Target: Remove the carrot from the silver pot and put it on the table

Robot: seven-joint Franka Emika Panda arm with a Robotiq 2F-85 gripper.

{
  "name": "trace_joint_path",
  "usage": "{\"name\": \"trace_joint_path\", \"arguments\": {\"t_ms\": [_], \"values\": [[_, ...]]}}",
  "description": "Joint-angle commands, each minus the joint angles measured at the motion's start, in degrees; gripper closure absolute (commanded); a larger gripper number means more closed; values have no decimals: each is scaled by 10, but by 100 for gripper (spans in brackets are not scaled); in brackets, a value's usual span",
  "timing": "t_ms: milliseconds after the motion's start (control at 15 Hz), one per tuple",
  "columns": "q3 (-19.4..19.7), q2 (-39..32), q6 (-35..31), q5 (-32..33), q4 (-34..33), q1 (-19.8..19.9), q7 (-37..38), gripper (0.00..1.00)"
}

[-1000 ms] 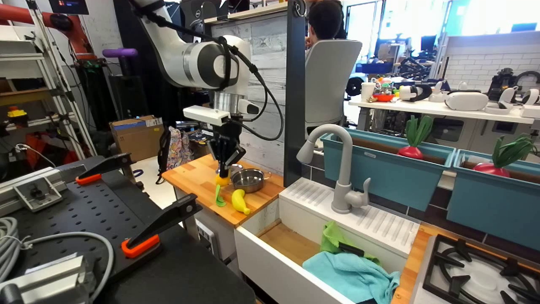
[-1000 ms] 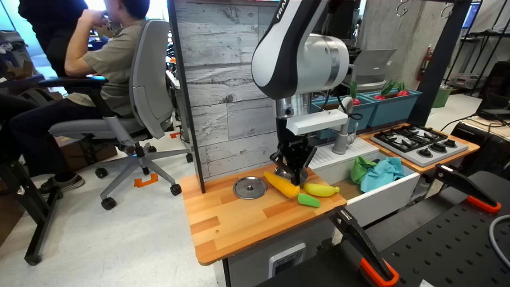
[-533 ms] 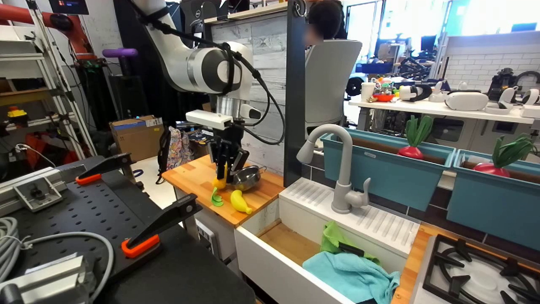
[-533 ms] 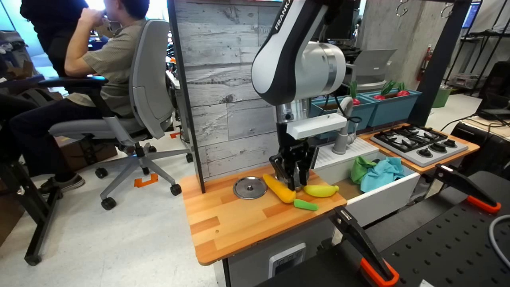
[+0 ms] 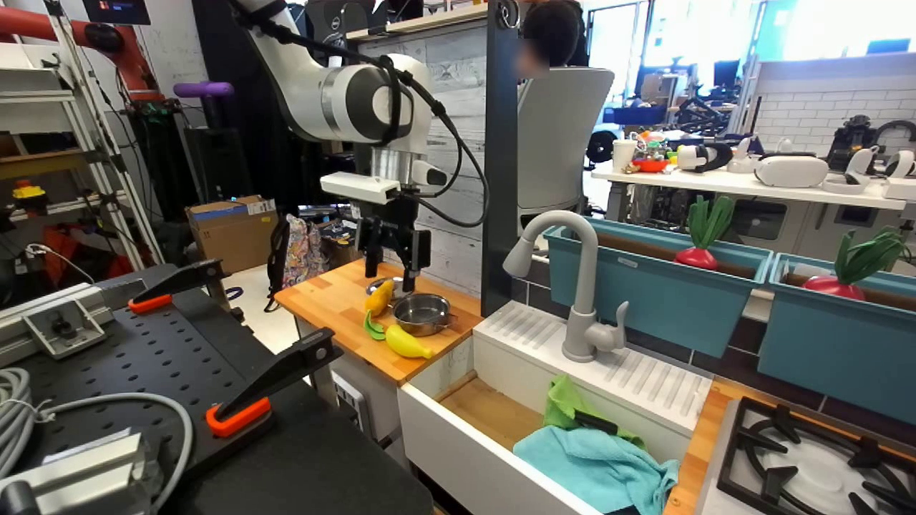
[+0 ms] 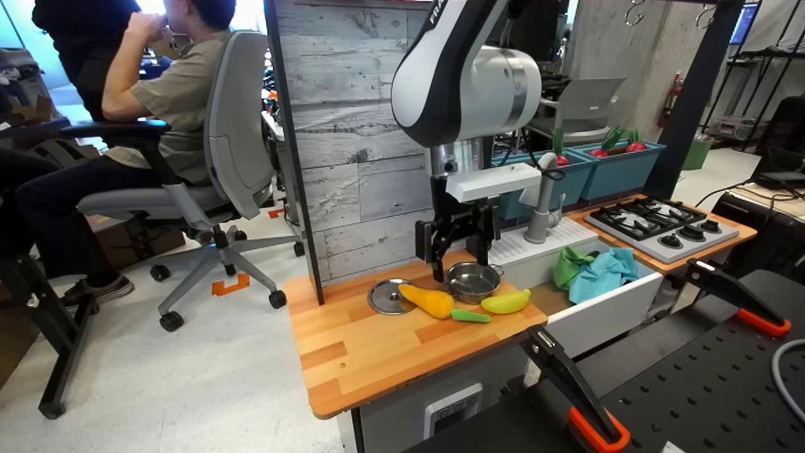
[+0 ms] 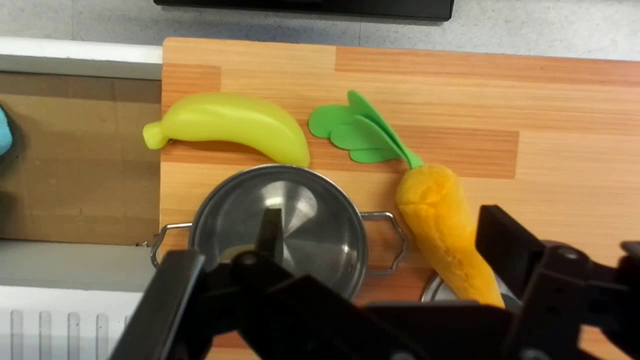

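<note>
Wooden table (image 6: 365, 352): carrot (image 6: 434, 302) lies below gripper (image 6: 460, 269), beside silver pot (image 6: 473, 286); jaws spread wide, released.

The carrot (image 7: 445, 230) lies on the table (image 6: 390, 352), just beside the pot (image 7: 312, 225).
The carrot is plush, yellow-orange and tapered, with flat green leaves at its thick end; in the wrist view it slants past one pot handle. The pot, round and shiny silver, stands upright, dark grey inside, a wire handle on either side. The table is light-brown wood in strips.
</note>
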State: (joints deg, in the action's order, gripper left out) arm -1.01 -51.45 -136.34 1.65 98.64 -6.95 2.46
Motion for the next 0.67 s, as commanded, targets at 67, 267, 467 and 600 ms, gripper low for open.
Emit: {"name": "trace_joint_path", "arguments": {"t_ms": [67,267,467,600], "values": [[-12,82,10,-2,57,5,-7,0],[-17,164,5,1,131,4,-8,0],[-14,146,3,2,106,2,0,0],[-14,188,5,3,141,3,-1,0]]}}
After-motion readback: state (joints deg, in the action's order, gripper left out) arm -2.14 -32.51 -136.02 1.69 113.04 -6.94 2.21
